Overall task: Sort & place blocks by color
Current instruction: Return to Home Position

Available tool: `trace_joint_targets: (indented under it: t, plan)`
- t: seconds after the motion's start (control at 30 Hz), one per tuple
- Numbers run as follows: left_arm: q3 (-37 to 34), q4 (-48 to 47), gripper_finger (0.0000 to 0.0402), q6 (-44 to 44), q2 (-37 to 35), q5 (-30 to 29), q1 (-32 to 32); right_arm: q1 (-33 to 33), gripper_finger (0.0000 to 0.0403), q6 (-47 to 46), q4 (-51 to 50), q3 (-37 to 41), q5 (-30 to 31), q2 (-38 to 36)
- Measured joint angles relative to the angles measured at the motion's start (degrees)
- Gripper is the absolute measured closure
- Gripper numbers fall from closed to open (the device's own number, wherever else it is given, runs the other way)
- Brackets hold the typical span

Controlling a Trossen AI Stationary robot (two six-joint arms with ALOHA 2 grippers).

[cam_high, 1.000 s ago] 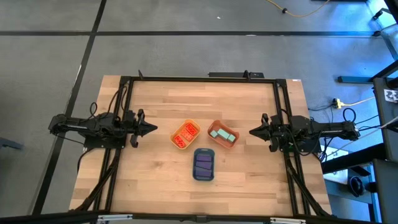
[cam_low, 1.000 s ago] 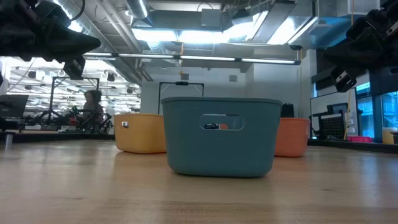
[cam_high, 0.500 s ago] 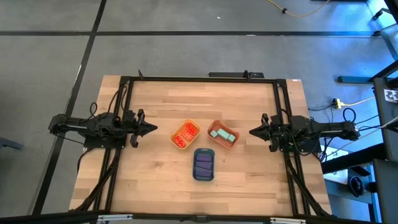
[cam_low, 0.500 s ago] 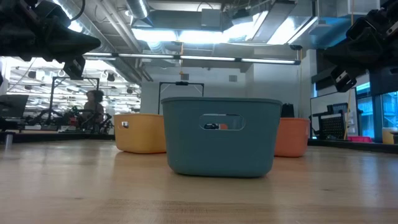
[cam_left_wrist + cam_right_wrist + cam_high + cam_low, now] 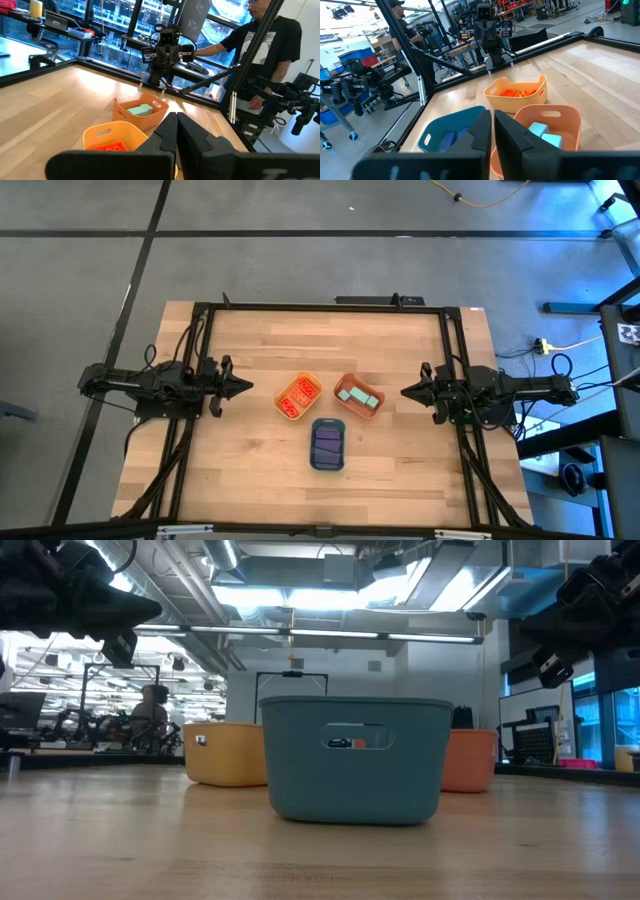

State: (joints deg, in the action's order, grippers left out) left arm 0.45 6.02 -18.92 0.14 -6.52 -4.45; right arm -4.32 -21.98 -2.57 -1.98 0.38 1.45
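Lying between left pincer [image 5: 247, 388], right pincer [image 5: 405, 391]: blocks [image 5: 298, 397].

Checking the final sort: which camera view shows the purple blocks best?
The high view: looking straight down into the blue tray, it shows the purple blocks whole. The right wrist view catches only part of them over the rim. The low view shows just the tray's wall; the left wrist view shows none of them.

Wooden table [image 5: 250, 340] (person [image 5: 270, 40] beyond it)

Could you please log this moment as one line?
left gripper: shut, left side | right gripper: shut, right side | blocks: sorted in trays
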Motion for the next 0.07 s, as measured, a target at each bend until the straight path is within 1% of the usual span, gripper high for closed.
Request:
trace_joint_targets:
  t: [0.07]
  plan:
    - [0.0, 0.0, 0.0401, 0.0, 0.0, 0.0, 0.0, 0.0, 0.0377, 0.0, 0.0, 0.0, 0.0, 0.0]
